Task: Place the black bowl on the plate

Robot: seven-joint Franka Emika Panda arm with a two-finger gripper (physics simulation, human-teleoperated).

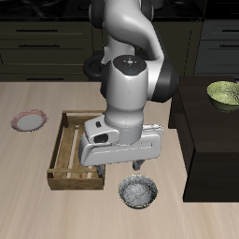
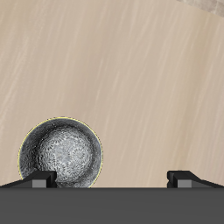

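Exterior view: the gripper hangs above the black bowl, near the table's front edge; the plate lies well apart, beyond the wooden tray.

Wrist view: fingers spread wide, empty (bowl off-centre), so descending may strike its rim.

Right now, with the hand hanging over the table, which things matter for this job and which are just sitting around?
For the job:
- black bowl, near the table's front edge, not gripped
- plate, empty, beyond the tray
- hand, fingers spread

Just lying about:
- wooden tray
- pale green bowl on the dark cabinet
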